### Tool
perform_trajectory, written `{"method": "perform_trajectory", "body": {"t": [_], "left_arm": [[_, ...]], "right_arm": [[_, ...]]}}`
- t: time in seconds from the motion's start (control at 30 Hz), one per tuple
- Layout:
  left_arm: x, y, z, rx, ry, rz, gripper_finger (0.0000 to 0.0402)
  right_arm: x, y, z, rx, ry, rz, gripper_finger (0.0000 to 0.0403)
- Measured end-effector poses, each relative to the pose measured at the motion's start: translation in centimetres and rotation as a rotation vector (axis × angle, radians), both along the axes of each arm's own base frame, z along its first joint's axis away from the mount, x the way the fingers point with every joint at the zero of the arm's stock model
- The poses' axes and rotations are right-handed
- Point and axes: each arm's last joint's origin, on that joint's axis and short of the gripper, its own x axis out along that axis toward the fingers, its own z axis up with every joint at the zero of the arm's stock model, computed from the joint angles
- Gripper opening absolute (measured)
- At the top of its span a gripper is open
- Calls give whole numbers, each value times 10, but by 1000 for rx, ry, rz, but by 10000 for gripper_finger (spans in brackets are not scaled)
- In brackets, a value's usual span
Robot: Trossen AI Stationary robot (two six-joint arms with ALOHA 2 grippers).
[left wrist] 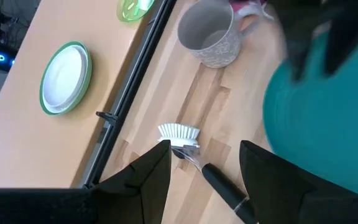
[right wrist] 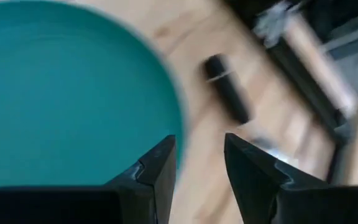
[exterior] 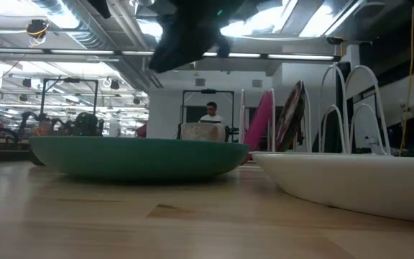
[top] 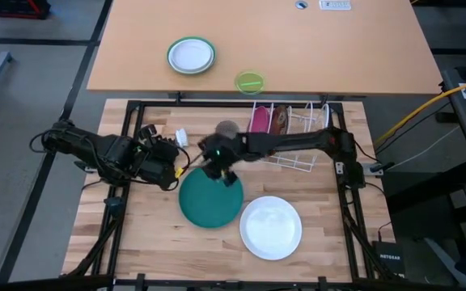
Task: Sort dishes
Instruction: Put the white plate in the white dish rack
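The teal-green plate lies flat on the wood table, and the plain white plate lies to its right near the front. The pink plate and the dark red patterned plate stand on edge in the white wire rack. My right gripper hangs open above the teal plate's far rim with nothing between its fingers. My left gripper waits open at the plate's left, above a dish brush that lies on the table.
A grey mug stands beyond the teal plate, left of the rack. The brush's black handle lies beside the plate's left rim. On the lighter far table sit a small green-rimmed white plate and a lime-green bowl.
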Motion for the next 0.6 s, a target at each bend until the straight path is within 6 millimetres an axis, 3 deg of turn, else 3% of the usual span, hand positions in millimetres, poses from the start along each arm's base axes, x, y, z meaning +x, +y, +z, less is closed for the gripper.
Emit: {"method": "perform_trajectory", "body": {"t": [0.43, 0.6], "left_arm": [[0, 0, 0, 26, 44, -55, 180], [0, -1, 0, 18, 29, -41, 180]], "right_arm": [[-84, 109, -3, 144, 592, -502, 140], [-130, 135, -2, -51, 819, -700, 140]]}}
